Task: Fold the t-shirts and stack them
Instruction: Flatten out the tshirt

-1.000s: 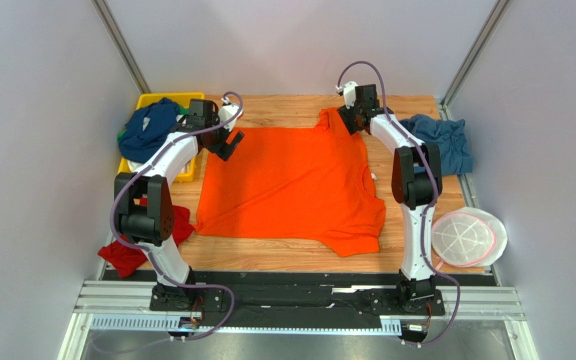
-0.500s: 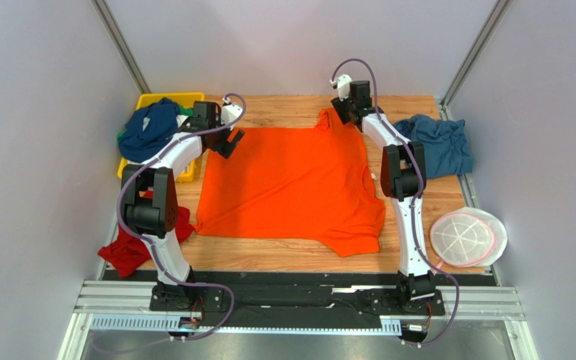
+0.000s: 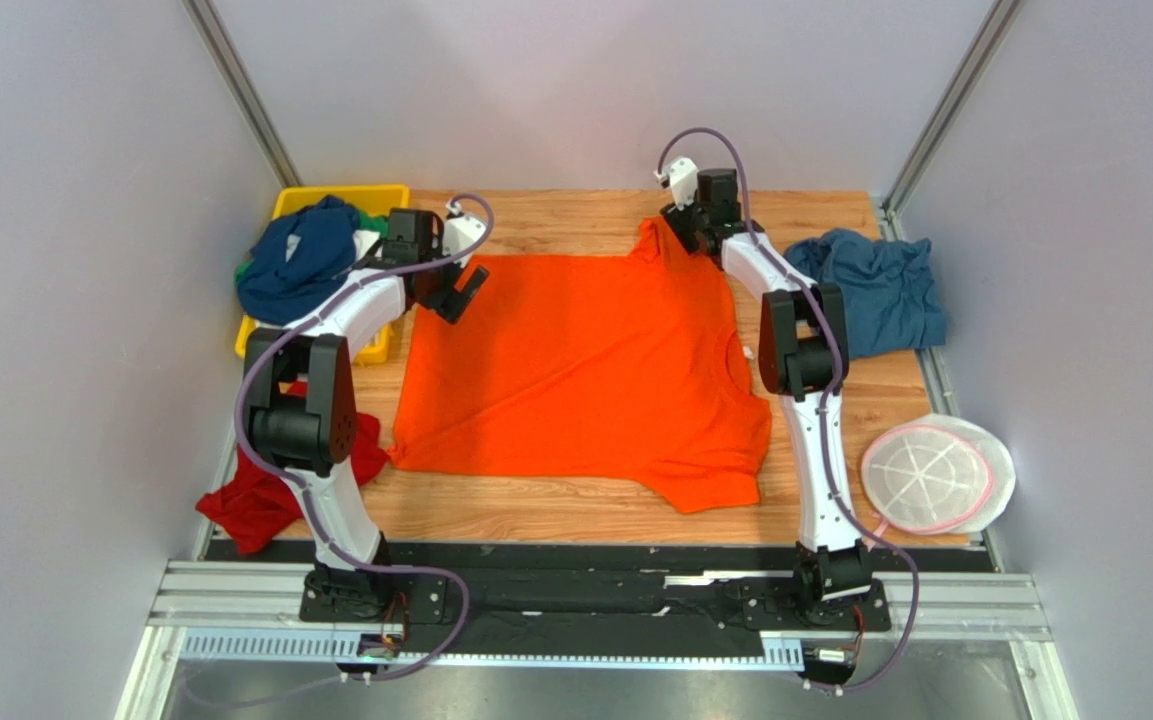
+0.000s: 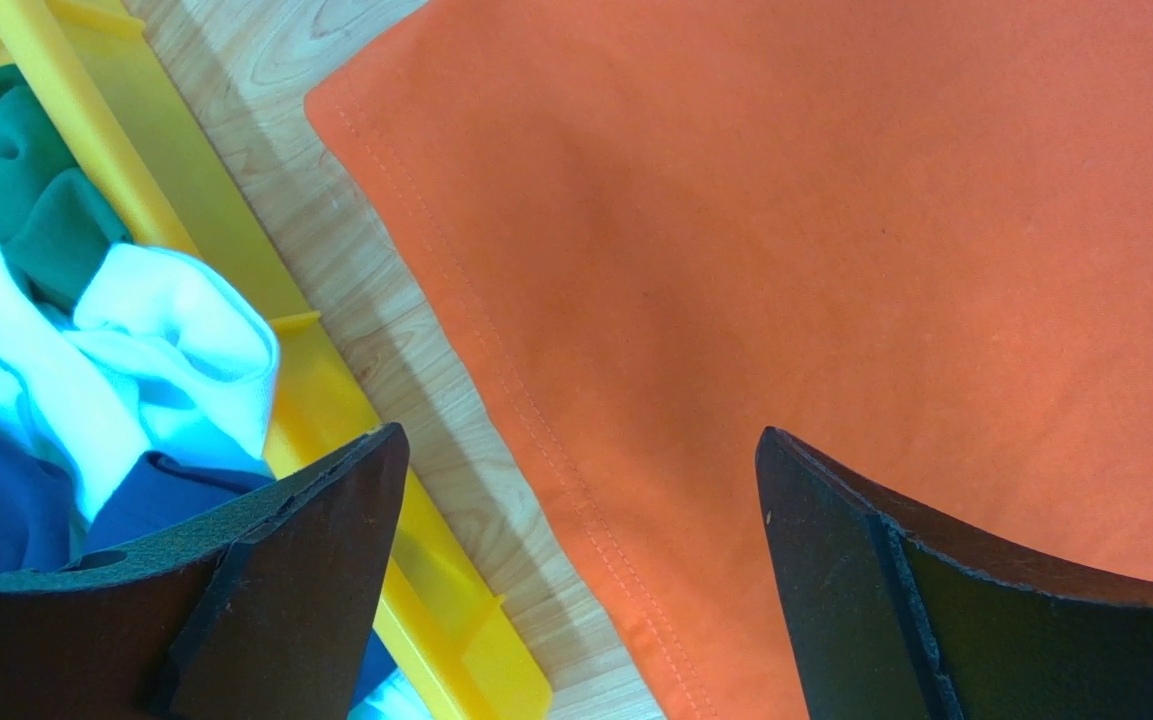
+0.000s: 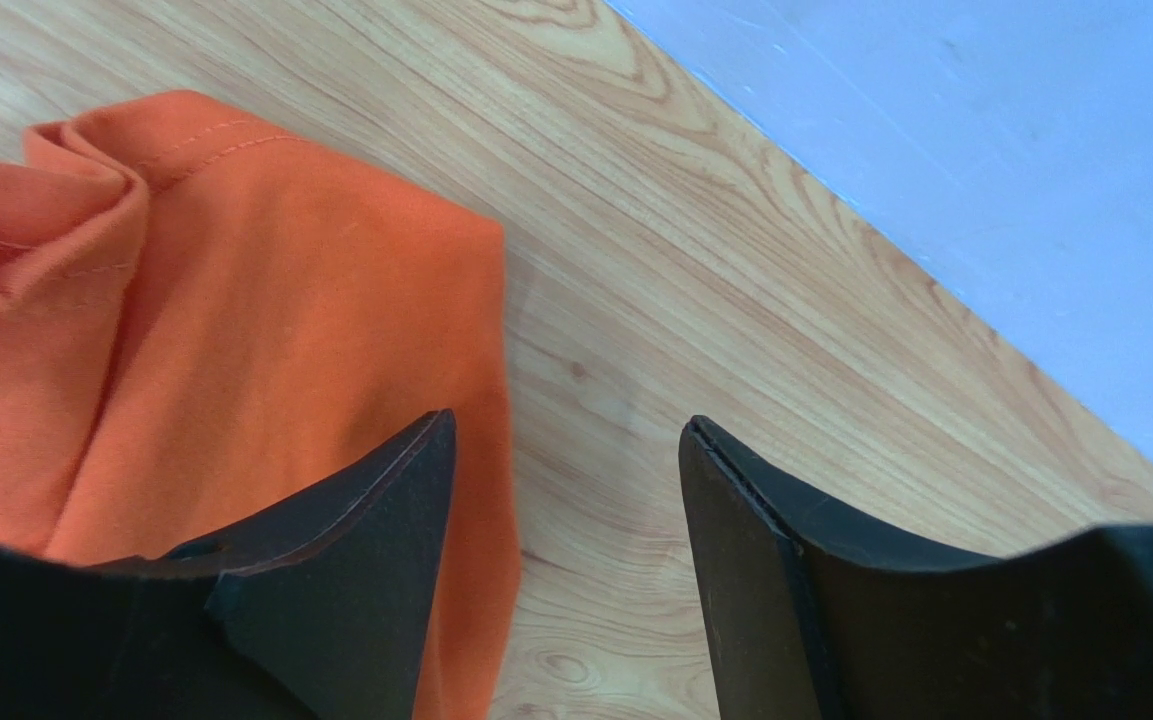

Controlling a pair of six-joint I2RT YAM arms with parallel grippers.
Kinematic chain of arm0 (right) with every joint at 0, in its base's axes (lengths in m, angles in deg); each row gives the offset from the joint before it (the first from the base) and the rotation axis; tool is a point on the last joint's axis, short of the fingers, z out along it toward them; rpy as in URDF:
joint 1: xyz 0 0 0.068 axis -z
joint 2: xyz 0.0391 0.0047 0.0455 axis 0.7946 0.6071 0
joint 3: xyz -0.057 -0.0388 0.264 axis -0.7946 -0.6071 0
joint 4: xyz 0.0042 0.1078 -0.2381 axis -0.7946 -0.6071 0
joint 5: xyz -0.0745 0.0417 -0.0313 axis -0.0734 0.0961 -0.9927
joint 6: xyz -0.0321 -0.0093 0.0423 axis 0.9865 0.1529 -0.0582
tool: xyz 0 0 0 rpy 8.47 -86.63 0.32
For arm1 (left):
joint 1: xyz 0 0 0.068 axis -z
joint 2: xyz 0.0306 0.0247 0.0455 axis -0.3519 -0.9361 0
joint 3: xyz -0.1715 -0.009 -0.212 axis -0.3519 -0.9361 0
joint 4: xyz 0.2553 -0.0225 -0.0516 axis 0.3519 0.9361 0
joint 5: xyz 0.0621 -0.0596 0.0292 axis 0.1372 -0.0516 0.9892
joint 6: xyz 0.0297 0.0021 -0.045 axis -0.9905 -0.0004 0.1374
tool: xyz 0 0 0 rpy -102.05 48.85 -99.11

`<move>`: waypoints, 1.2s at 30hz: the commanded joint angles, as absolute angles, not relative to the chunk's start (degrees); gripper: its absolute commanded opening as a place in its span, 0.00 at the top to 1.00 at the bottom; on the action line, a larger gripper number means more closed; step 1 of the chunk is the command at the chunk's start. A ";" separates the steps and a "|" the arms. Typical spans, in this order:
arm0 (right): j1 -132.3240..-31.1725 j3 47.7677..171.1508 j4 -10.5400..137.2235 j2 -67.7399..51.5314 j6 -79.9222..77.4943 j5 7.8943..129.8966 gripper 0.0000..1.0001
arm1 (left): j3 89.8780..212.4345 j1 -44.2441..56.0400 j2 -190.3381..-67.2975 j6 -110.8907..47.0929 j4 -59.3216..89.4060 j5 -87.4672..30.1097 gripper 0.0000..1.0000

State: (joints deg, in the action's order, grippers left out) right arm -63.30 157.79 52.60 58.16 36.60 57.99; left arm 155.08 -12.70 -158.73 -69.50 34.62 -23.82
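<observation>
Orange t-shirt (image 3: 582, 368) is laid flat and spread open in the middle of the worktop (image 3: 567, 518), with one sleeve toward the far edge and the other toward the near edge. The left end effector (image 4: 575, 443) is held wide open above the shirt's far-left corner. The stitched hem and a strip of bare wood are seen between its fingers, and the yellow tray (image 4: 162, 165) lies just beside. The right end effector (image 5: 564, 425) is parted more narrowly at the bunched far sleeve. One finger is placed over the sleeve's edge, and bare wood shows in the gap. Nothing appears to be gripped by either, though contact with the cloth cannot be judged. A steel-blue t-shirt (image 3: 875, 285) is heaped at the right, a red t-shirt (image 3: 259, 503) hangs at the left edge, and a navy t-shirt (image 3: 297, 255) is piled in the tray.
</observation>
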 commanded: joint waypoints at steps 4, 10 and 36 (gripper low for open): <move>-61.85 155.03 57.78 57.77 42.69 53.96 0.39 | 155.36 -12.43 -156.95 -71.34 34.99 -22.79 0.06; -60.36 152.30 58.57 57.24 43.57 52.38 0.39 | 154.75 -12.43 -156.95 -71.78 34.72 -22.44 0.06; -59.92 164.18 52.86 61.02 46.56 47.37 0.36 | 166.69 -12.43 -167.14 -72.04 39.29 -21.29 0.08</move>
